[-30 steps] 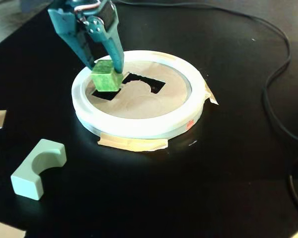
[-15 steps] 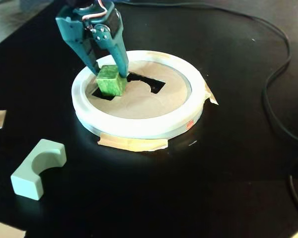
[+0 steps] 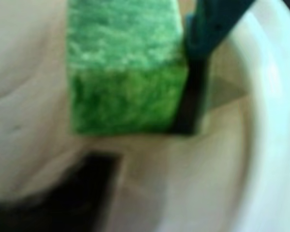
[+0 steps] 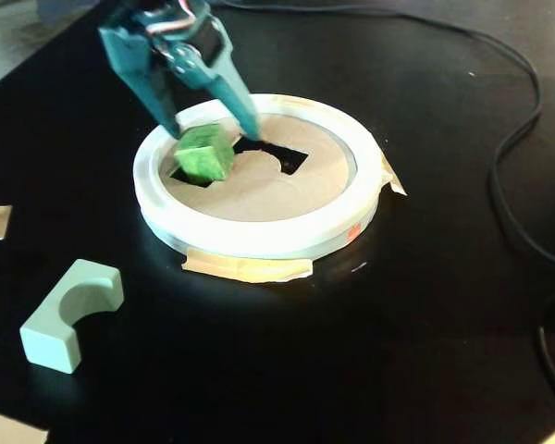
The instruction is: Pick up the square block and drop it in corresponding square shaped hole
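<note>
While the arm leans in from upper left, the gripper [image 4: 210, 128] stands spread, block [image 4: 203, 153] loose over the hole [image 4: 187, 173]; wrist view shows one finger [image 3: 210, 29] beside it.

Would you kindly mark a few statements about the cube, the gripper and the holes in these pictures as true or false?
1. The cube sits over the square hole at the panel's left in the fixed view. True.
2. The cube lies flat and fully sunk in the hole. False: it is tilted and mostly above the panel.
3. The gripper has its fingers spread apart at the cube. True.
4. The arch block rests inside the ring. False: it lies on the black table, outside the ring.
5. The notched hole holds a block. False: it shows dark and empty.
</note>
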Tool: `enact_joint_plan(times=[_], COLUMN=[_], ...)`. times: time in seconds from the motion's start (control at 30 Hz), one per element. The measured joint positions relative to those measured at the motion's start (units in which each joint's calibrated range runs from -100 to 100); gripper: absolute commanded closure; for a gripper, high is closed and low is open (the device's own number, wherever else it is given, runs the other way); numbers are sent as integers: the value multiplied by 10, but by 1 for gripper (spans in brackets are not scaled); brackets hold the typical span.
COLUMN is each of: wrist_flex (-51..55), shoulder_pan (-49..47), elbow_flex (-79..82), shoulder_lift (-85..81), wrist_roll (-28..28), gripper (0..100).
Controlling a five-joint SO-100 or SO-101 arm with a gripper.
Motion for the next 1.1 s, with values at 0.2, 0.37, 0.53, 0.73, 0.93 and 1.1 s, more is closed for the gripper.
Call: enact_joint_plan(times=[0.2,0.37,0.53,0.73,0.93,1.1], wrist_flex=[110,113,87,6,-12,-39], shoulder_pan=[-4,-9,-7,-7,-7,-6], elbow_flex=[-1,-1,-1,-2,-4,-5], shoulder_lift=[-95,-104,-84,-33,21,29], wrist_roll=[-15,-15,-15,-15,-15,-15], gripper=[24,24,24,24,24,24])
